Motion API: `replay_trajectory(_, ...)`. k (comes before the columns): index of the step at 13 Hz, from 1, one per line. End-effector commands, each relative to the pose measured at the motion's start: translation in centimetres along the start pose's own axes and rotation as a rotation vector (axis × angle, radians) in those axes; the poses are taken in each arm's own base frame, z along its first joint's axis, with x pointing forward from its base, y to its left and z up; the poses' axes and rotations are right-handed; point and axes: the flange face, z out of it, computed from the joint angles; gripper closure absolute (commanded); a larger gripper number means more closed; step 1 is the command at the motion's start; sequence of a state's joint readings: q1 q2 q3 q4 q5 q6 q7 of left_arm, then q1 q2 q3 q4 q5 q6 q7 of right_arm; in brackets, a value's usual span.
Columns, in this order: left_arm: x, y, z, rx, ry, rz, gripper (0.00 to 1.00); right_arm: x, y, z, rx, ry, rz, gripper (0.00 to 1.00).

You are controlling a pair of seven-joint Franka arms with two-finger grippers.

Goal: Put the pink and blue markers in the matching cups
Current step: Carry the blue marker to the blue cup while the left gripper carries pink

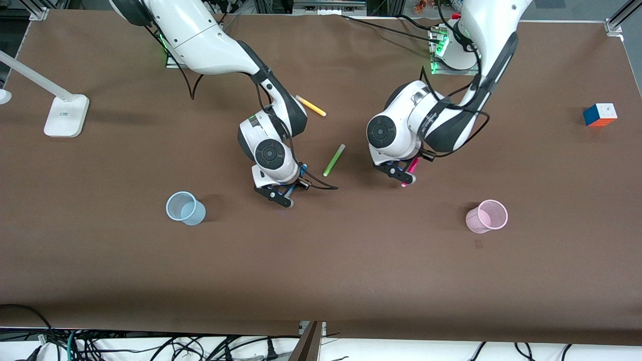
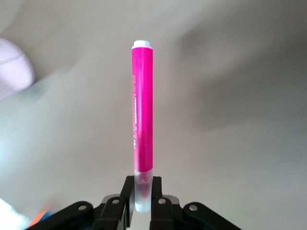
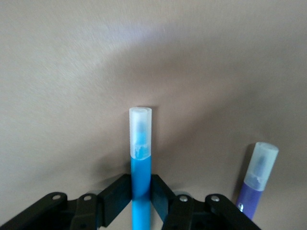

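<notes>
- Left claw [image 1: 404, 176] is clamped on the pink marker [image 1: 411, 170], raised over the middle of the counter [image 1: 321, 271]. In the left wrist view the fingers [image 2: 127, 191] pinch the pale translucent end, and the magenta barrel [image 2: 142, 105] sticks out well past them.
- Right claw [image 1: 286, 195] is clamped on the blue marker [image 1: 301, 173], low over the counter. In the right wrist view the fingers [image 3: 115, 194] grip the blue barrel [image 3: 141, 187], with the frosted cap pointing away.
- Blue cup [image 1: 184, 207] stands upright at about 9 o'clock from the right claw, toward the right arm's end of the counter.
- Pink cup [image 1: 486, 216] stands upright at roughly 4 o'clock from the left claw, toward the left arm's end.
- Handling – both markers look light, stiff and smooth plastic, so they could swivel or slip in a two-finger pinch. A mid-barrel hold would be steadier; the pink one is held at its very end, so it may swing.
- The cups look thin, light and easy to tip – lower each marker in rather than dropping it against a rim.
- Distractors: a purple marker [image 3: 256, 179] lies just beside the blue one, a green marker [image 1: 334, 159] lies between the two claws, a yellow marker [image 1: 311, 106] at 12 o'clock from it.
</notes>
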State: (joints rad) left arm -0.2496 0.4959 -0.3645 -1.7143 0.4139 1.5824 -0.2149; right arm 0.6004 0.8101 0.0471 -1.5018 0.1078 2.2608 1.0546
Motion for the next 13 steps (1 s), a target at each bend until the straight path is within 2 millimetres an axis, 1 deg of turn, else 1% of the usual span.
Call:
replay_trajectory(1,-1.4,-3.5,-2.4,0.017,-0.104,0.104,1.00,1.3,1.1,-5.2,0.006,-0.009,0.009,1.00)
replay_trajectory(3,-2.0,-7.1,-2.3,-0.010,-0.160,0.172,1.00,3.8,3.5,-9.1,-0.013,-0.045,0.005,1.00)
replay_trajectory(4,-2.3,-9.5,-1.9,-0.034,-0.178,0.209,1.00,5.3,5.0,-11.5,0.001,-0.087,0.007,1.00)
replay_trajectory(5,-2.6,-12.4,-1.5,-0.054,-0.188,0.260,1.00,7.1,6.8,-13.6,0.024,-0.140,-0.002,1.00)
replay_trajectory(6,-2.7,-15.2,-1.4,-0.021,-0.199,0.316,1.00,8.5,8.8,-15.6,0.037,-0.185,-0.028,1.00)
replay_trajectory(7,-2.8,-17.0,-1.6,0.039,-0.211,0.386,1.00,10.1,10.7,-17.4,0.038,-0.209,-0.051,1.00)
replay_trajectory(8,-2.8,-18.3,-1.9,0.106,-0.230,0.442,1.00,11.8,12.8,-18.4,0.035,-0.236,-0.058,1.00)
replay_trajectory(9,-2.4,-19.0,-1.6,0.155,-0.255,0.477,1.00,13.5,14.7,-19.2,0.034,-0.265,-0.065,1.00)
replay_trajectory(10,-1.7,-19.7,-1.0,0.201,-0.280,0.479,1.00,14.8,16.0,-20.2,0.067,-0.300,-0.061,1.00)
replay_trajectory(11,-0.8,-21.0,-0.5,0.248,-0.301,0.463,1.00,16.1,17.4,-21.0,0.110,-0.334,-0.047,1.00)
replay_trajectory(12,0.1,-21.6,0.1,0.278,-0.319,0.457,1.00,17.3,18.8,-21.2,0.141,-0.356,-0.023,1.00)
replay_trajectory(13,0.8,-21.4,1.0,0.290,-0.337,0.467,1.00,18.6,20.3,-21.5,0.179,-0.375,0.000,1.00)
